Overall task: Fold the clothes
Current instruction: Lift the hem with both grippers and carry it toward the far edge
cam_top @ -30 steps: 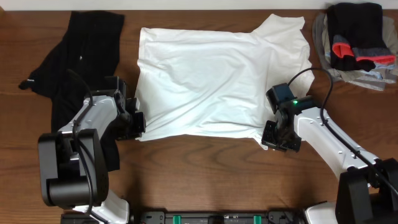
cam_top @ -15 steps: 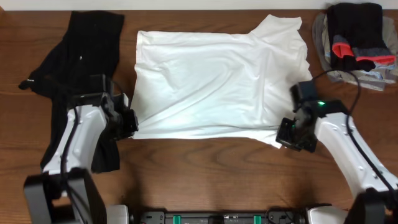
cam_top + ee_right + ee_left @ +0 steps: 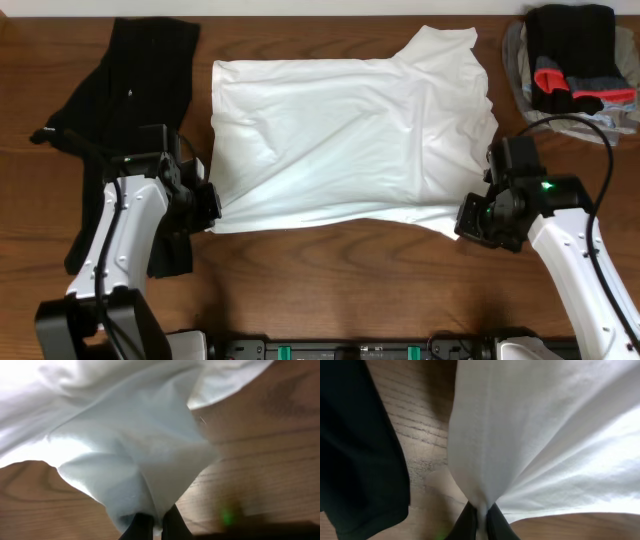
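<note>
The white T-shirt (image 3: 345, 140) lay spread on the wooden table (image 3: 330, 280), its near left corner pinched tight in the left gripper (image 3: 208, 205), its near right corner in the right gripper (image 3: 470, 218); the black garment (image 3: 120, 90) lay crumpled to the left

On the middle of the table (image 3: 330, 290), spread flat: the T-shirt (image 3: 340, 140), one sleeve pointing to the far right. Left of it, with a strip of bare table between: the long garment (image 3: 120, 90), running from the far edge toward the near side and passing under the left arm (image 3: 120, 240). In the far right corner, just right of that sleeve: a stack of clothes (image 3: 575, 65). At the T-shirt's near-left corner: the left gripper (image 3: 212, 205), clamped on the hem. At its near-right corner: the right gripper (image 3: 467, 215), likewise pinching cloth.
</note>
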{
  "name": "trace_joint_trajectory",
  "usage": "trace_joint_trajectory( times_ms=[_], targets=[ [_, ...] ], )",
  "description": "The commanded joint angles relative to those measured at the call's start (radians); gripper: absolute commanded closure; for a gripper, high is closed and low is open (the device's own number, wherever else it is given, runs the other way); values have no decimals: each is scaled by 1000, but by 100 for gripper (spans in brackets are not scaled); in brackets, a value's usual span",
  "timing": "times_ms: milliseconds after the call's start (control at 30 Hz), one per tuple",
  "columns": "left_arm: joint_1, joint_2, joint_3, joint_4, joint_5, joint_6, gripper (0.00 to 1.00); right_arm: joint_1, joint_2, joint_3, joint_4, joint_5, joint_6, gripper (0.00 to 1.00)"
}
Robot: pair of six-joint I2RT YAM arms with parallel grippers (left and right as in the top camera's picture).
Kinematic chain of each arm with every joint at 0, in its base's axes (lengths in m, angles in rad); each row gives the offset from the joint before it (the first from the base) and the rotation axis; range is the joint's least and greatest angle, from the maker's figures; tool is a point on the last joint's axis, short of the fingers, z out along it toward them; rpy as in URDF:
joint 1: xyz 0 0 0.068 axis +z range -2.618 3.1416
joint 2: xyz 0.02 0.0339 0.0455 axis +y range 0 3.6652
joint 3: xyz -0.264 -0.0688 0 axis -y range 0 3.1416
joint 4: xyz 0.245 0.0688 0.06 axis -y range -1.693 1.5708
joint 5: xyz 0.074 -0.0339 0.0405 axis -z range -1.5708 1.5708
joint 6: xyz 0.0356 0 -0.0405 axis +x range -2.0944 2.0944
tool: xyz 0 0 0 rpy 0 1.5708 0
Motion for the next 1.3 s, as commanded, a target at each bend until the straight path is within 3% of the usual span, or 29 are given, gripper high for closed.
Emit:
trace_joint_trajectory(
  times_ms=[0, 800, 1267],
  targets=[
    [2, -46, 8, 11, -1, -51, 94, -8, -14, 31, 20, 44, -19, 99],
    [-17, -36, 8, 478, -2, -51, 94, -42, 176, 31, 491, 97, -143, 99],
    [-115, 110, 8, 645, -61, -51, 94, -42, 221, 31, 596, 108, -153, 99]
  ],
)
